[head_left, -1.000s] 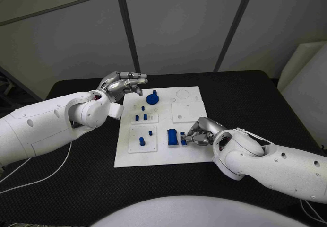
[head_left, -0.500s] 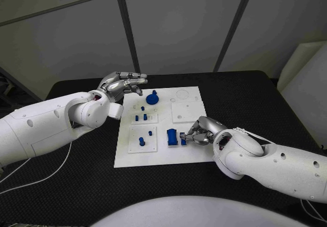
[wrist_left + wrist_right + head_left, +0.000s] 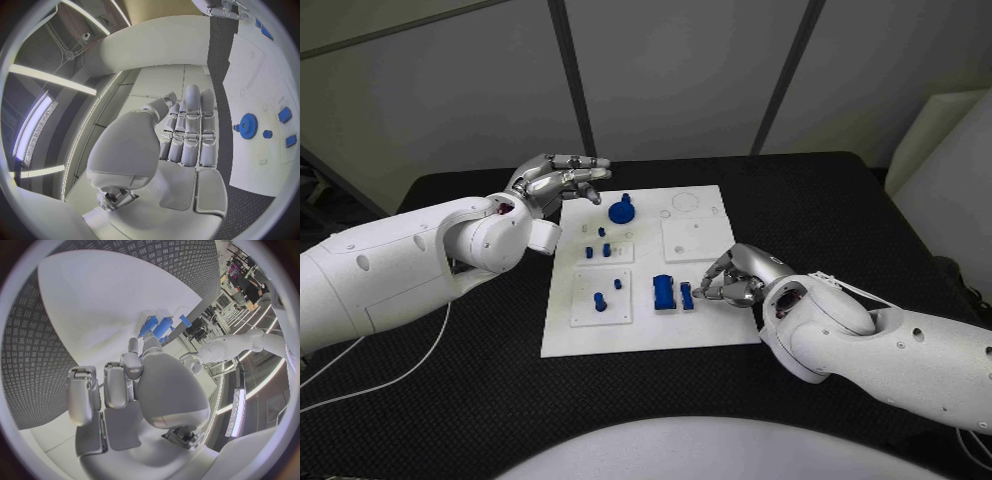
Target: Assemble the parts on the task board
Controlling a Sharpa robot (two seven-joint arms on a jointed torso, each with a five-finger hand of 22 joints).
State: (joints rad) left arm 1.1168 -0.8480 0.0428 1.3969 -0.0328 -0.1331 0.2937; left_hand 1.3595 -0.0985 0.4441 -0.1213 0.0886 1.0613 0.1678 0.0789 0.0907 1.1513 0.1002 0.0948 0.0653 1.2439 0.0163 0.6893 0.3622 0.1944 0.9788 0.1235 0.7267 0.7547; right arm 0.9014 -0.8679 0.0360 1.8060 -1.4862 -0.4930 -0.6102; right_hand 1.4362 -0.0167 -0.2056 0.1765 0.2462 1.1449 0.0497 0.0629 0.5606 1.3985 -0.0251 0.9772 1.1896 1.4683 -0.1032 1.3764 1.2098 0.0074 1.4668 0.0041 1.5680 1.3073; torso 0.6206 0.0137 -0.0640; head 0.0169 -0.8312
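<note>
- Since a second ago the right hand [image 3: 733, 277] has drawn back a little from the small blue peg [image 3: 687, 294], which now stands free on the task board [image 3: 646, 330], just beyond its fingertips.
- That right hand hovers over the board's near right part with its fingers curled inward and nothing visibly between them.
- From the right wrist view, the curled fingers [image 3: 119, 382] point toward a cluster of blue parts [image 3: 159, 326] on the white plate, close ahead of them but not touching.
- Just past the small peg, away from the right fingertips, a larger blue block [image 3: 664, 290] stands upright on the board.
- Farther on, toward the left arm, a blue peg [image 3: 600, 298] stands on a square inset of the board, near the board's left edge.
- Beyond that, several tiny blue pieces [image 3: 602, 246] sit on another inset.
- At the board's far end, a blue gear [image 3: 622, 208] rests flat, just beside the left fingertips.
- Over the board's far left corner, the left hand [image 3: 557, 180] is raised, fingers bent and close together, empty.
- From the left wrist view, its fingers [image 3: 190, 132] lie side by side, apart from the gear.
</note>
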